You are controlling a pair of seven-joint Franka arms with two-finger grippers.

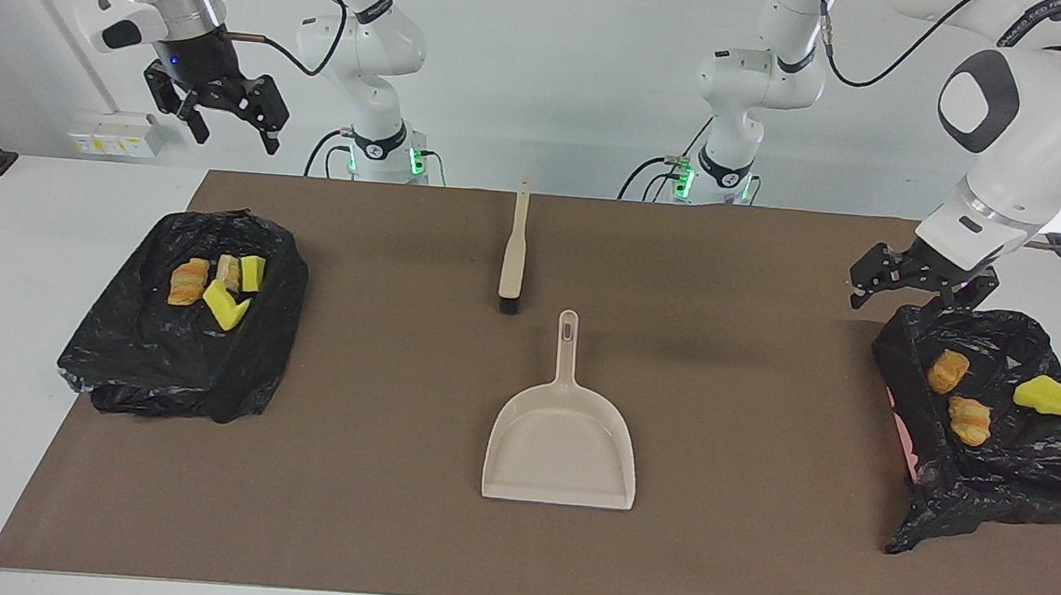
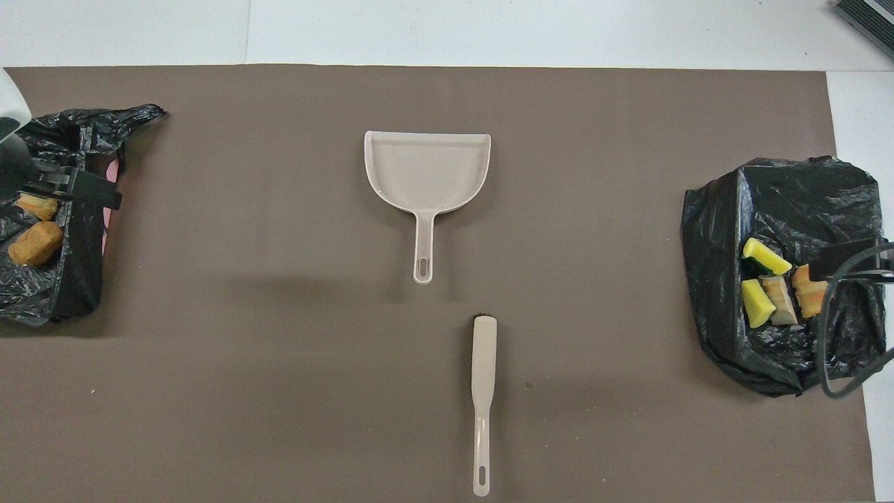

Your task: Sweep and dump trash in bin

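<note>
The trash lies in two black-bag-lined bins. The bin (image 1: pixel 144 354) at the right arm's end holds a bread lump (image 1: pixel 188 281), a tan piece (image 1: pixel 229 269) and two yellow sponge pieces (image 1: pixel 226 306). The bin (image 1: pixel 1023 463) at the left arm's end holds two bread lumps (image 1: pixel 970 420) and a yellow sponge piece (image 1: pixel 1049 397). My right gripper (image 1: pixel 226 113) is open and empty, high over its bin. My left gripper (image 1: pixel 919 283) is open and empty, well above its bin's side nearest the mat's middle.
An empty beige dustpan (image 1: pixel 562 440) lies mid-table on the brown mat (image 1: pixel 369 473), handle toward the robots. A beige brush (image 1: pixel 514 250) with black bristles lies nearer to the robots, bristles toward the dustpan handle. They also show in the overhead view, the dustpan (image 2: pixel 427 168) and the brush (image 2: pixel 482 391).
</note>
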